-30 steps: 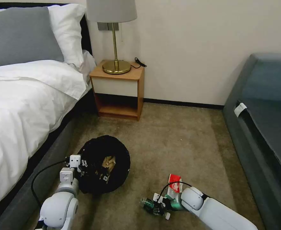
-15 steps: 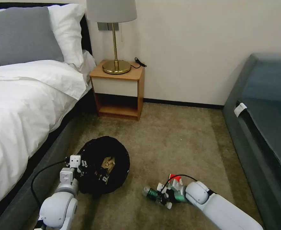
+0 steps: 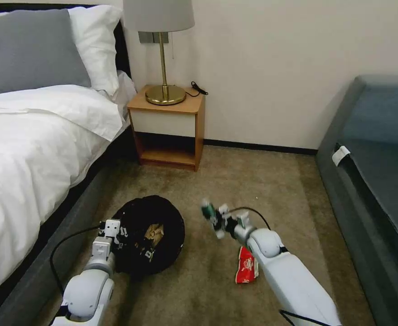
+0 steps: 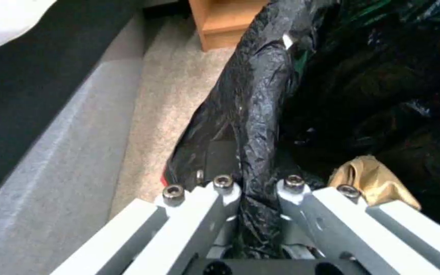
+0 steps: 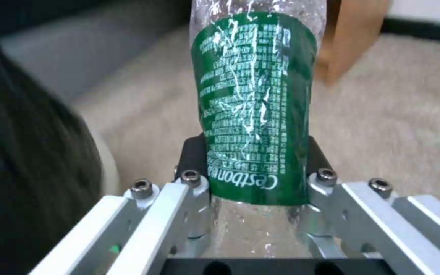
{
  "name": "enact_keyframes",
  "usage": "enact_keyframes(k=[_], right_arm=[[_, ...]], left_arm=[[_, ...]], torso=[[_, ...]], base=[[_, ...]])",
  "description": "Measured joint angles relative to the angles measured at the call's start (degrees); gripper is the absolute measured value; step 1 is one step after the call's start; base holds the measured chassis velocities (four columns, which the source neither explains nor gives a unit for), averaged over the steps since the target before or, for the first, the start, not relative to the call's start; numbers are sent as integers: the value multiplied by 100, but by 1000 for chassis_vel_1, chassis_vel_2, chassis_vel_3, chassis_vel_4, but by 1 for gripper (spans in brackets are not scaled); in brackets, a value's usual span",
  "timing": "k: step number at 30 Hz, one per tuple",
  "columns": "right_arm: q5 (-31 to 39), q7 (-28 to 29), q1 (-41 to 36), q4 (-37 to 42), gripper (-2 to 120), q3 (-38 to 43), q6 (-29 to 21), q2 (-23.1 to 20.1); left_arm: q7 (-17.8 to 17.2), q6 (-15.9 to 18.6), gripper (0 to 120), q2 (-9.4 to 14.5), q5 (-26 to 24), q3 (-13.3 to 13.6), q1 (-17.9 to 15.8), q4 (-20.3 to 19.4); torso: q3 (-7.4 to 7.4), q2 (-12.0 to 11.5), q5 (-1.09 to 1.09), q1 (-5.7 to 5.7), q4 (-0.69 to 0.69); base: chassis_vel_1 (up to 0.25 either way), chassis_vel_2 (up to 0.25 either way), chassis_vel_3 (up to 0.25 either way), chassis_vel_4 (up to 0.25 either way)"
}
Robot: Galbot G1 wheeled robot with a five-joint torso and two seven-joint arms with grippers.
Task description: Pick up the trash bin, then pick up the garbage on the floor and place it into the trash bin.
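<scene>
Trash bin [image 3: 155,226], black-bagged, on the carpet beside the bed [image 3: 31,149]; left gripper [image 4: 258,191] fingers closed on its rim. Right gripper [image 5: 256,183] fingers clamp the green-labelled bottle [image 3: 209,212], raised right of the bin. Red-and-white packet [image 3: 246,271] lies on the floor nearer.

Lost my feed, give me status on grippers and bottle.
Left gripper clamped on trash bin rim. Right gripper holds green-label bottle off the floor. Red packet on carpet.
</scene>
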Motion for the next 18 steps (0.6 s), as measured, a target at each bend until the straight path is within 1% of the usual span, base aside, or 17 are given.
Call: enact_keyframes(k=[1, 3, 4, 5, 7, 13, 14, 17, 18], right_arm=[[0, 0, 0, 0, 20, 0, 0, 0], [430, 104, -60, 234, 20, -20, 77, 23], [572, 128, -88, 324, 20, -46, 110, 26], [572, 128, -88, 324, 20, -46, 110, 26], [1003, 257, -153, 659, 20, -200, 141, 41], [1336, 389, -105, 902, 20, -473, -2, 197], [1409, 415, -93, 955, 20, -596, -57, 294], [1359, 413, -159, 968, 20, -886, -89, 471], [1359, 413, -159, 968, 20, -886, -89, 471]], left_arm=[[0, 0, 2, 0, 0, 0, 0, 0], [-4, -6, 2, -1, 6, 75, -74, 60], [-5, -7, 2, -4, 10, 102, -101, 78], [-5, -7, 2, -4, 10, 102, -101, 78], [-6, -7, 2, -22, 21, 186, -170, 114], [-3, 27, 2, -4, 36, 258, -221, 124], [-1, 60, 2, 3, 36, 266, -237, 116], [2, 92, 2, 7, 36, 266, -243, 87], [2, 92, 2, 7, 36, 266, -243, 87]], torso=[[0, 0, 0, 0, 0], [0, 1, 1, 0, 0], [0, 1, 1, 0, 0], [0, 1, 1, 0, 0], [-1, 1, 1, 0, -1], [-1, 1, -1, 0, 0], [-1, 1, -2, 0, 0], [0, 1, -2, 0, 0], [0, 1, -2, 0, 0]], base=[[0, 0, 0, 0], [0, 0, 0, 0], [0, 0, 0, 0], [0, 0, 0, 0], [0, 0, 0, 0], [0, 0, 0, 0], [0, 0, 0, 0], [0, 0, 0, 0], [0, 0, 0, 0]])
